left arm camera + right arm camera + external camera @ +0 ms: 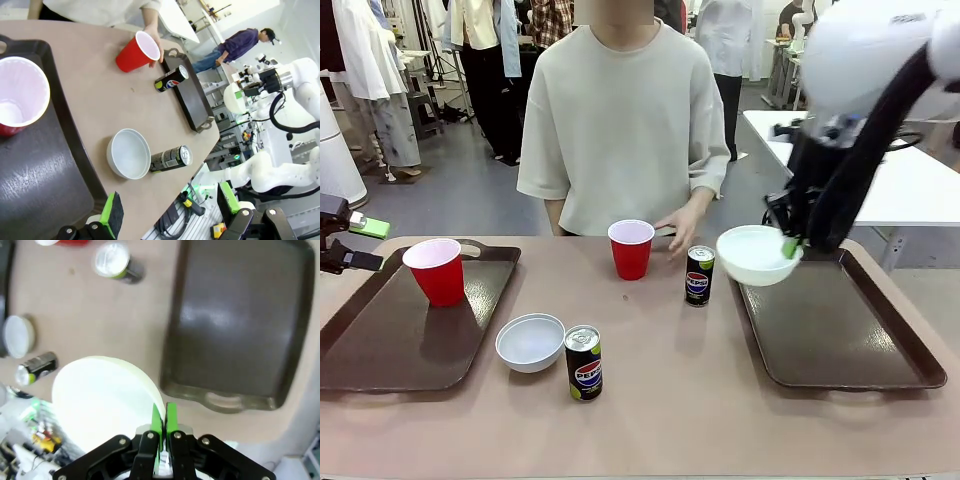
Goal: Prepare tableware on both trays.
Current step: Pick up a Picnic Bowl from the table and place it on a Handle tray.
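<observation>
Two trays flank the table in the front view, the nine o'clock tray (pixel 380 350) and the three o'clock tray (pixel 840 330). Your right gripper (pixel 163 422) is pinched on the rim of the held bowl (pixel 752 258), which hangs clear of the table at the three o'clock tray's eleven o'clock corner. Your left gripper (pixel 169 197) hovers off the nine o'clock tray's ten o'clock corner, fingers spread wide, holding nothing.

The tray cup (pixel 438 272) stands upright on the nine o'clock tray near its twelve o'clock rim. The table cup (pixel 631 250) stands at the table's twelve o'clock, with the person's hand (pixel 678 225) just beside it at its two o'clock. The far can (pixel 699 275) stands between that cup and the three o'clock tray. Left of the table's middle the table bowl (pixel 530 342) sits with the near can (pixel 584 362) just beside it.
</observation>
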Available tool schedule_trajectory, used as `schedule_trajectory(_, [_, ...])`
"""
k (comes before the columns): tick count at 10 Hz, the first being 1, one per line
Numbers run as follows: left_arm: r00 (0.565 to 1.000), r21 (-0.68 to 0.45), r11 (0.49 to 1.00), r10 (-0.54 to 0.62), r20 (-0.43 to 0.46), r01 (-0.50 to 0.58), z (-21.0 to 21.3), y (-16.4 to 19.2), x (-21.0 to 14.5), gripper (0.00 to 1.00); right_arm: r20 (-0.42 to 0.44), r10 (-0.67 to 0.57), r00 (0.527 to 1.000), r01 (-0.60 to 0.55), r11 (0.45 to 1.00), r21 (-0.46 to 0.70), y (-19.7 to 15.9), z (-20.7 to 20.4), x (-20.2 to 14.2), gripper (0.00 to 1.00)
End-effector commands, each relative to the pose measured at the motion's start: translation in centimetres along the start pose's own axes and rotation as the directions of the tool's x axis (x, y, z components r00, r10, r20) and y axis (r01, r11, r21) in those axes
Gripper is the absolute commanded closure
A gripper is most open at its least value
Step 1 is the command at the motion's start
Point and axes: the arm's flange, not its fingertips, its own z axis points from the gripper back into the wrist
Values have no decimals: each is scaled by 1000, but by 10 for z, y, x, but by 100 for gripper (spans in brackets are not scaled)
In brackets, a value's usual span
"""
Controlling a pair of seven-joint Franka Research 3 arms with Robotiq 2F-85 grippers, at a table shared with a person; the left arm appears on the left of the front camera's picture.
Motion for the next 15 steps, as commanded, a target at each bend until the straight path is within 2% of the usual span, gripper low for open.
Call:
schedule_trajectory(1, [1000, -17, 1000, -14, 15, 14, -1, 1, 1, 0, -10, -12, 1000, 12, 1000, -13, -44, -2, -2, 96])
schedule_trajectory(3, [1000, -17, 1000, -14, 15, 14, -1, 1, 1, 0, 3, -18, 1000, 18, 999, -31, -81, -9, -1, 96])
schedule_trajectory(4, [1000, -17, 1000, -14, 15, 14, -1, 1, 1, 0, 23, -62, 998, 63, 997, -36, -96, -14, 2, 96])
schedule_trajectory(5, [1000, -17, 1000, -14, 15, 14, -1, 1, 1, 0, 157, -194, 968, 201, 979, -31, -95, -16, 11, 96])
schedule_trajectory(6, [1000, -17, 1000, -14, 15, 14, -1, 1, 1, 0, -6, -59, 998, 58, 998, -18, -90, -5, -1, 96])
schedule_trajectory(7, [1000, -17, 1000, -14, 15, 14, -1, 1, 1, 0, -6, -59, 998, 58, 998, -18, -90, -5, -1, 96])
schedule_trajectory(8, [1000, -17, 1000, -14, 15, 14, -1, 1, 1, 0, 52, -109, 993, 110, 994, -19, -102, -8, 4, 96])
schedule_trajectory(9, [1000, -17, 1000, -14, 15, 14, -1, 1, 1, 0, 46, -101, 994, 103, 994, -46, -106, -18, 15, 96])
schedule_trajectory(11, [1000, -17, 1000, -14, 15, 14, -1, 1, 1, 0, 48, -89, 995, 89, 996, 11, -128, -39, 24, 96])
schedule_trajectory(13, [1000, -17, 1000, -14, 15, 14, -1, 1, 1, 0, 33, -73, 997, 72, 997, 23, -138, -57, 20, 96])
schedule_trajectory(15, [1000, -17, 1000, -14, 15, 14, -1, 1, 1, 0, 54, -42, 998, 42, 999, 13, -137, -73, 16, 96])
